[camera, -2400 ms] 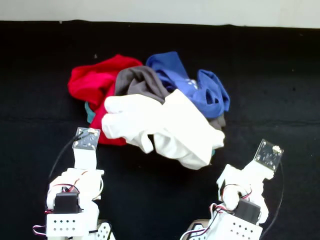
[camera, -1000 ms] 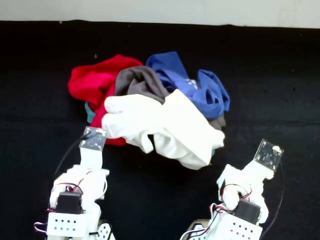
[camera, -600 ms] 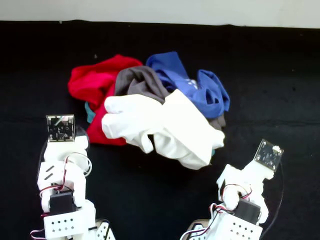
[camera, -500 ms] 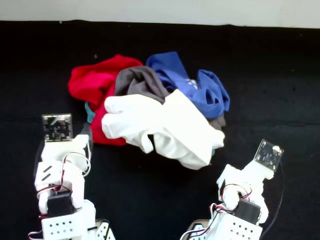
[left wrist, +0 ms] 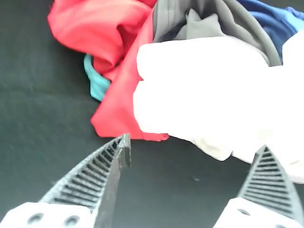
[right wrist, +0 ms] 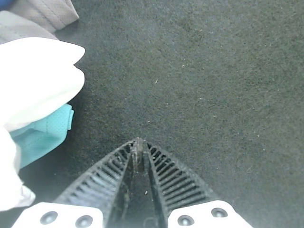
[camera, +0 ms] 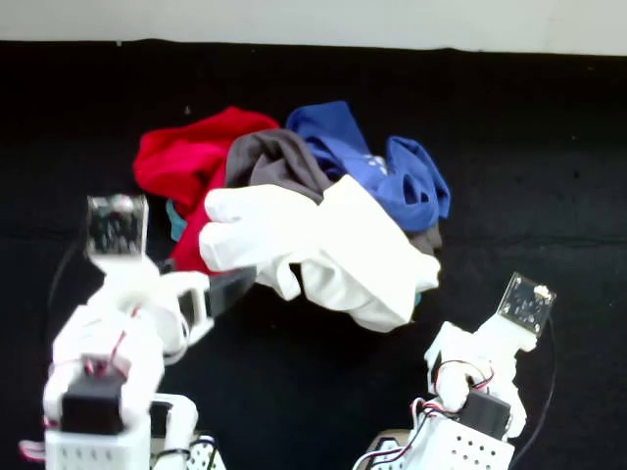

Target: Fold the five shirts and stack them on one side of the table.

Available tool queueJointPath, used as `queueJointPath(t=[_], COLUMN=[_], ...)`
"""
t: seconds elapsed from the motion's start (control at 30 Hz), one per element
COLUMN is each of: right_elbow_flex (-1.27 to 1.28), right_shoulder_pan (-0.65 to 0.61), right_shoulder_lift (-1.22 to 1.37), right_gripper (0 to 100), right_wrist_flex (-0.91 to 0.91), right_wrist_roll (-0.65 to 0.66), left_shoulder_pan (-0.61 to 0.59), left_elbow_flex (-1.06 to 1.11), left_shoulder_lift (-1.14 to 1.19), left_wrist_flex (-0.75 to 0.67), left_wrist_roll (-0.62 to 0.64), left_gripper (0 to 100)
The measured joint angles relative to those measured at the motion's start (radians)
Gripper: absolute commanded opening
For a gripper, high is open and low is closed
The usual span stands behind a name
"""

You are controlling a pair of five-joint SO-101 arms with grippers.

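Shirts: all five lie in one loose heap at mid-counter [camera: 529,147], none folded.

- White shirt [camera: 323,240] is on top, on the side of the heap nearest the arms.
- Red shirt [camera: 186,162] is at the heap's left. Its hem runs under the white one.
- Grey shirt [camera: 274,162] is at the middle rear, partly under the white.
- Blue shirt [camera: 392,171] is at the right rear and touches the grey.
- Teal shirt [camera: 175,220] is mostly buried. I see a sliver beside the red on the left and another bit under the white shirt's right end.

Left tool [left wrist: 194,145]: spread wide, nothing in it. It sits at the near-left edge of the heap. In the left wrist view one finger [left wrist: 116,154] is just short of the red hem and the other is by the white shirt's lower edge. I cannot tell whether either touches cloth.

Right tool [right wrist: 138,141]: fingers pressed together, nothing between them. It is over bare counter, just beside the heap's near-right end, where white and teal cloth show.
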Motion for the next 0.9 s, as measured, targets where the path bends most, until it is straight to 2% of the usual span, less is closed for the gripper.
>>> queueJointPath(t=[0.1,0.2,0.47,0.53,0.6,0.7,0.77,0.9], right_elbow_flex=[0.000,0.000,0.000,0.000,0.000,0.000,0.000,0.000], right_shoulder_pan=[0.000,0.000,0.000,0.000,0.000,0.000,0.000,0.000], right_shoulder_lift=[0.000,0.000,0.000,0.000,0.000,0.000,0.000,0.000], right_gripper=[0.7,0.7,0.7,0.7,0.7,0.7,0.7,0.7], right_wrist_flex=[0.000,0.000,0.000,0.000,0.000,0.000,0.000,0.000], right_wrist_roll=[0.000,0.000,0.000,0.000,0.000,0.000,0.000,0.000], left_shoulder_pan=[0.052,0.109,0.230,0.224,0.183,0.075,-0.009,-0.216], left_elbow_flex=[-0.184,-0.376,-0.865,-0.948,-1.020,-1.140,-1.226,-1.413], left_shoulder_lift=[0.304,0.638,1.432,1.596,1.737,1.904,1.981,2.062], left_wrist_flex=[0.032,0.064,0.206,0.229,0.265,0.345,0.397,0.499], left_wrist_roll=[0.114,0.175,0.189,0.189,0.190,0.190,0.192,0.192], left_gripper=[39,39,38,34,23,0,5,1])
